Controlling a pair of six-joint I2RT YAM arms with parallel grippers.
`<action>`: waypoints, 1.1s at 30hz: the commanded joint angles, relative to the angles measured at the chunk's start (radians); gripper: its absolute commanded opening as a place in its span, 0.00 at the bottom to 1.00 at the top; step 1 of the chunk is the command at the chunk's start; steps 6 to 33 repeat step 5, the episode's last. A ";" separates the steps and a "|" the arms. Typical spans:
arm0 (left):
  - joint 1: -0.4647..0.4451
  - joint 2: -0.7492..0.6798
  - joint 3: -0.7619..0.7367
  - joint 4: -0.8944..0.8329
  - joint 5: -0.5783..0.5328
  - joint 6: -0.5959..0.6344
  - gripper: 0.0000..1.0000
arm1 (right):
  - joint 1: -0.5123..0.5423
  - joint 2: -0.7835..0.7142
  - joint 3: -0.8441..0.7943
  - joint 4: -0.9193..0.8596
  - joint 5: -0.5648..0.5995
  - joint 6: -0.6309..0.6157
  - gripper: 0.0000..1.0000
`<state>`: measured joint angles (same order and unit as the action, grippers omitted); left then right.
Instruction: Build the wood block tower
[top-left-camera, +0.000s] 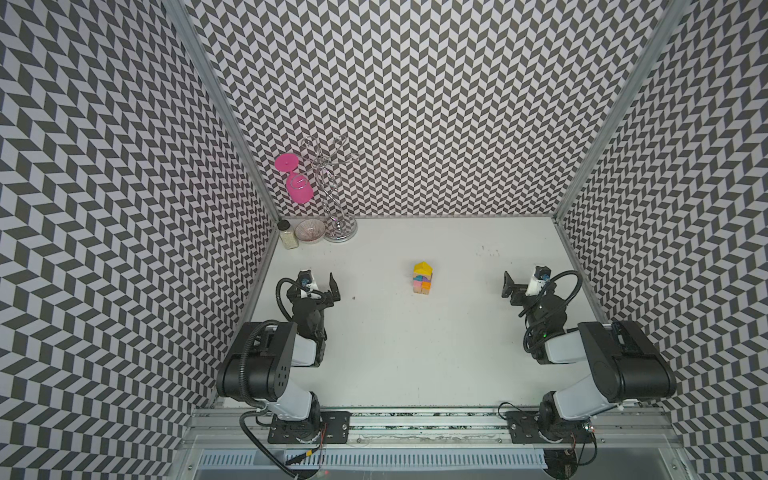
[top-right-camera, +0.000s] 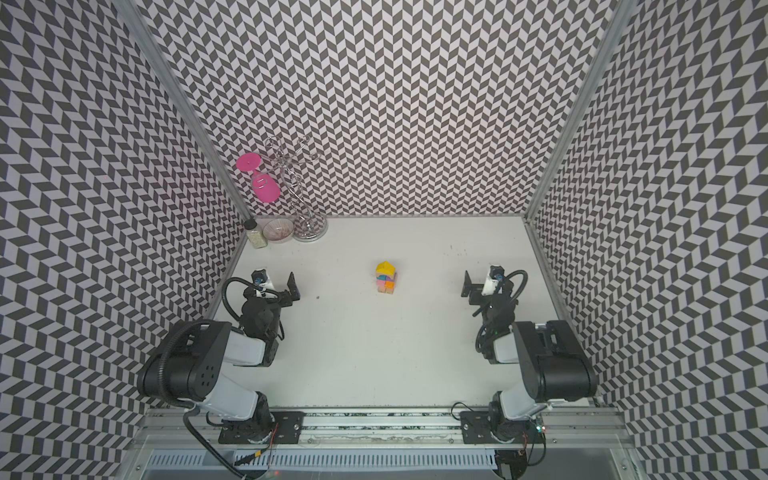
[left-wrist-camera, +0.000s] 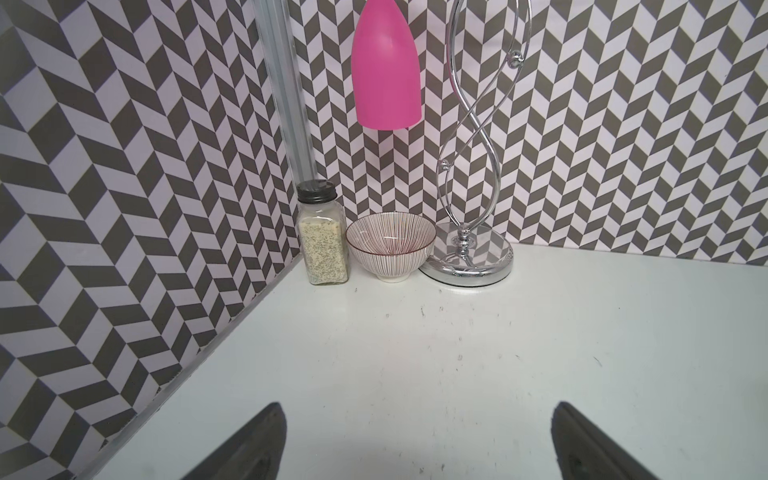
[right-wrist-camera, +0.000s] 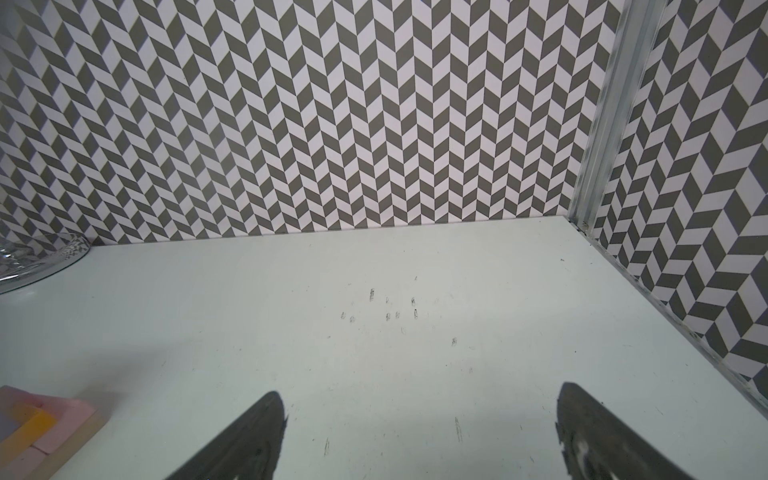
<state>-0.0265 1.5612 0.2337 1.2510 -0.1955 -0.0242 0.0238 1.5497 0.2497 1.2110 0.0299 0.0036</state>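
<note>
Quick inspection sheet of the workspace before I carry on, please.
Surface: white table, scuffed, dark marks toward far right.
Job's things: blocks lying in a low cluster mid-table, yellow peak at far end; no tower built yet.
Clutter: spice jar, bowl, chrome rack with hanging pink goblet, far left corner.
Hands: left hand and right hand open, empty, apart from the blocks.
Cables: black hose looped on left arm, cable on right; clear of blocks.
Surroundings: chevron walls on three sides.

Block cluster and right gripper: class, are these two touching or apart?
Apart. In both top views a wide strip of bare table separates the open right gripper from the block cluster.
</note>
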 joint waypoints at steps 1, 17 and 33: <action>-0.007 -0.006 0.002 0.043 0.005 -0.011 1.00 | 0.008 -0.007 0.019 0.025 0.002 -0.019 1.00; -0.009 -0.010 0.004 0.030 0.003 -0.011 1.00 | 0.009 -0.012 0.016 0.028 0.004 -0.019 1.00; -0.009 -0.010 0.004 0.030 0.003 -0.011 1.00 | 0.009 -0.012 0.016 0.028 0.004 -0.019 1.00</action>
